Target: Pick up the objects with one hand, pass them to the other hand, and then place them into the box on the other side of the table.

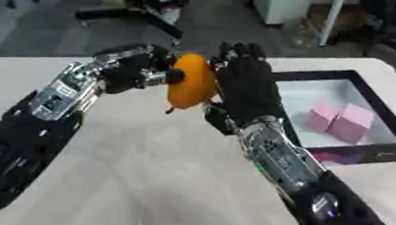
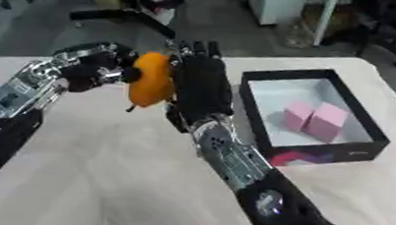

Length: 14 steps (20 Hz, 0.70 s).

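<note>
My left hand (image 1: 139,74) is curled round the orange thing (image 1: 192,81) up in the air, my right hand (image 1: 248,85) is half closed on it, and it looks smooth and slippy, so hold its fat middle

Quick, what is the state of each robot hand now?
Left robot hand: shut on the orange object.
Right robot hand: half closed, fingers bent against the orange object.

Two blocks (image 1: 339,120) lie in the box (image 1: 389,120), right.
</note>
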Each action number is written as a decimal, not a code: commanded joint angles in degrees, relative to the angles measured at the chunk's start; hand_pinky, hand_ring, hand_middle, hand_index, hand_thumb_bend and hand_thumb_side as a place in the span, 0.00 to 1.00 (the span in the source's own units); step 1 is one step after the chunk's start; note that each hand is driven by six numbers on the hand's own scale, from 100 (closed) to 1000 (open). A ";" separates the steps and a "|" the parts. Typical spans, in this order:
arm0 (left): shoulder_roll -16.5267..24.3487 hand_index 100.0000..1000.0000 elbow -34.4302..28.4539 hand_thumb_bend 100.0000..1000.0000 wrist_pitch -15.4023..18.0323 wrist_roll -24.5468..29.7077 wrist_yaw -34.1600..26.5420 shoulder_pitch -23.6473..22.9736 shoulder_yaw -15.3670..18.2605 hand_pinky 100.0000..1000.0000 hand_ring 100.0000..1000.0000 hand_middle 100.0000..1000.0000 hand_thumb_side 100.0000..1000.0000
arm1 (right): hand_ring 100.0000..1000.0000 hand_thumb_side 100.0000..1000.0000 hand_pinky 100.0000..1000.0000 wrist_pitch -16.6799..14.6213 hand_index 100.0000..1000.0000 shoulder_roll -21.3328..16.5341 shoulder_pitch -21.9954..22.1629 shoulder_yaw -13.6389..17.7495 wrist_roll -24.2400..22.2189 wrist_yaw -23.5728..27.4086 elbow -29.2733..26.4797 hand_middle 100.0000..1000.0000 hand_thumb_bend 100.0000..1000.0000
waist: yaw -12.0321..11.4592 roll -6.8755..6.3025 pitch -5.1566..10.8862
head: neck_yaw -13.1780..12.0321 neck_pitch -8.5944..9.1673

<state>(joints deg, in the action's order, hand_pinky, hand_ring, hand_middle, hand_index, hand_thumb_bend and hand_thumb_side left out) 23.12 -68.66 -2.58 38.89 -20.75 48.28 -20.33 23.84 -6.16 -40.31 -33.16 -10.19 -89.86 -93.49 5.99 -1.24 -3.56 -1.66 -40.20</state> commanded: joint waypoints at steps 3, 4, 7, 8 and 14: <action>1.01 0.54 0.29 0.11 0.94 0.33 -0.04 0.89 1.36 0.70 0.44 0.41 0.29 | 0.67 0.32 0.69 0.07 0.26 -0.39 -0.93 0.65 0.96 0.59 -0.52 0.57 0.00 | 0.10 0.05 1.16 | 0.21 0.52; 0.97 0.51 0.33 0.00 0.88 -0.07 -0.22 0.90 1.43 0.68 0.42 0.39 0.25 | 0.67 0.28 0.67 0.22 0.31 -0.40 -0.93 0.66 1.45 0.73 -0.70 0.57 0.00 | 0.11 0.05 1.15 | 0.23 0.55; 0.81 0.44 0.38 0.00 0.43 -1.88 -0.76 0.89 1.41 0.65 0.36 0.31 0.12 | 0.66 0.28 0.65 0.32 0.35 -0.38 -0.99 0.60 2.48 1.21 -0.84 0.57 0.00 | 0.15 0.03 1.16 | 0.19 0.59; 0.76 0.44 0.39 0.00 0.25 -2.28 -0.97 0.91 1.31 0.65 0.35 0.31 0.11 | 0.66 0.29 0.65 0.26 0.34 -0.37 -1.05 0.59 2.96 1.31 -1.01 0.58 0.00 | 0.16 0.03 1.17 | 0.19 0.61; 1.56 0.45 -0.31 0.00 0.37 -3.36 -1.51 0.79 1.54 0.66 0.37 0.33 0.08 | 0.66 0.29 0.62 1.20 0.22 -0.32 -0.44 1.51 3.78 1.58 -0.38 0.57 0.00 | 0.25 -0.02 1.23 | 0.57 0.73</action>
<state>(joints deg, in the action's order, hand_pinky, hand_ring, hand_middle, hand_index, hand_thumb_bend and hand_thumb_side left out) 23.13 -67.93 -2.32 35.92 -21.92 48.27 -19.62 24.54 -6.14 -39.96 -32.70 -6.76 -88.45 -93.30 6.23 -1.26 -3.56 -1.34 -40.14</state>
